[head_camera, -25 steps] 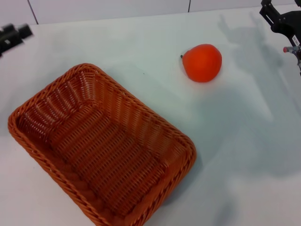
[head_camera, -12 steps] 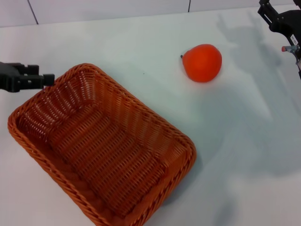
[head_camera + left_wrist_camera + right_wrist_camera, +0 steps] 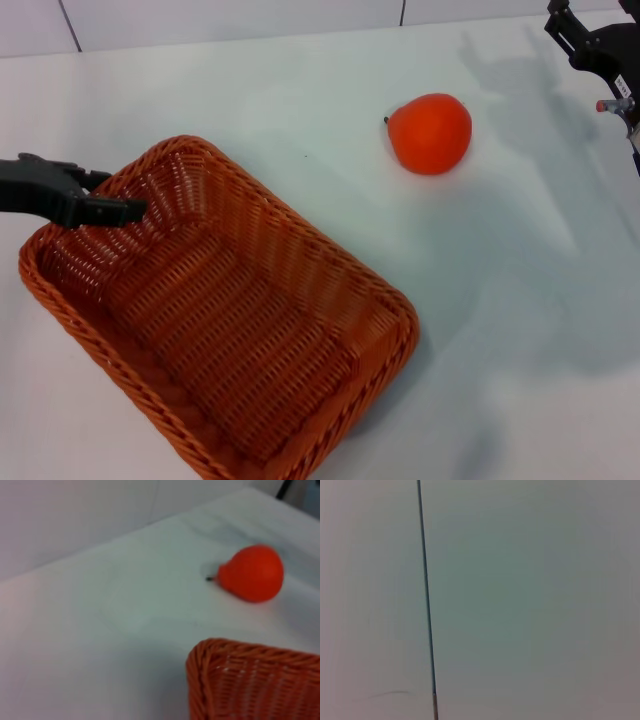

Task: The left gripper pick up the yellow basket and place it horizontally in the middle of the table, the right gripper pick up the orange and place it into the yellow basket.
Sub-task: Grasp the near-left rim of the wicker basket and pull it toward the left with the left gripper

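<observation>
left pincer at the basket's far-left corner, orange lying apart on the tabletop

head view: the reddish-brown basket [image 3: 215, 320] sits askew on the white tabletop [image 3: 250, 90], toward the left and near side; the left pincer [image 3: 105, 200] reaches in from the left edge over the basket's far-left rim, one finger inside the wall and one outside, narrowly parted astride the rim, though whether it grips cannot be told. the orange [image 3: 430, 133] lies well apart from the basket, toward the far right. the right pincer [image 3: 590, 40] hangs at the top right corner, its opening unclear. left wrist view: a corner of the reddish-brown basket [image 3: 250, 685], with the orange [image 3: 252, 573] beyond it on the tabletop [image 3: 100, 620]. right wrist view: only a pale surface crossed by a thin dark line [image 3: 426, 600].
</observation>
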Tool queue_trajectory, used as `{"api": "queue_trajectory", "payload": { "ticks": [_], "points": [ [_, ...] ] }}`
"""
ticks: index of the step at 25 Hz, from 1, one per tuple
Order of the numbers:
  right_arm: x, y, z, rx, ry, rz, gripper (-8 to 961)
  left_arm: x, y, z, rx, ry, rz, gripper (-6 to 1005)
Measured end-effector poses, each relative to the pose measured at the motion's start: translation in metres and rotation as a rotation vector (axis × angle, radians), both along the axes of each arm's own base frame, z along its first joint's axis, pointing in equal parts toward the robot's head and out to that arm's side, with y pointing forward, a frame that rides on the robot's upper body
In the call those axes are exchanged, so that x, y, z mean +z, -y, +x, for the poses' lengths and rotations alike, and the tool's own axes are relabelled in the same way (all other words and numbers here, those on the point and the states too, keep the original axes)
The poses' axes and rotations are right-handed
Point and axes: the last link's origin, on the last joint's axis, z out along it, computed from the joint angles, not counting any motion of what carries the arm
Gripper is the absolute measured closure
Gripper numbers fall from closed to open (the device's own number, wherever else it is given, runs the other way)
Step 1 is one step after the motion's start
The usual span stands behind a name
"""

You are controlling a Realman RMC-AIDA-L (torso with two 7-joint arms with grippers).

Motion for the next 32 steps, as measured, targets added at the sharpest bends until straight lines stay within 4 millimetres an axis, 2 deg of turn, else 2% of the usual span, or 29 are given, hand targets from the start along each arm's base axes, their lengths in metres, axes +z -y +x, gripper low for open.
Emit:
{"api": "queue_trajectory", "payload": {
  "ticks": [18,24,32],
  "points": [
    [0.0003,-0.0002,0.0000,-0.001,-0.001,0.001,29,-0.0071,-0.0007,-0.0046,0.010,-0.061,0.012,336],
    [0.0004,-0.0003,-0.0001,0.000,-0.001,0.002,31,-0.0073,0.0004,-0.0069,0.015,-0.063,0.016,551],
    [0.0002,-0.0003,-0.0003,0.000,0.000,0.001,34,-0.0075,0.0030,-0.0099,0.023,-0.064,0.011,747]
  ]
}}
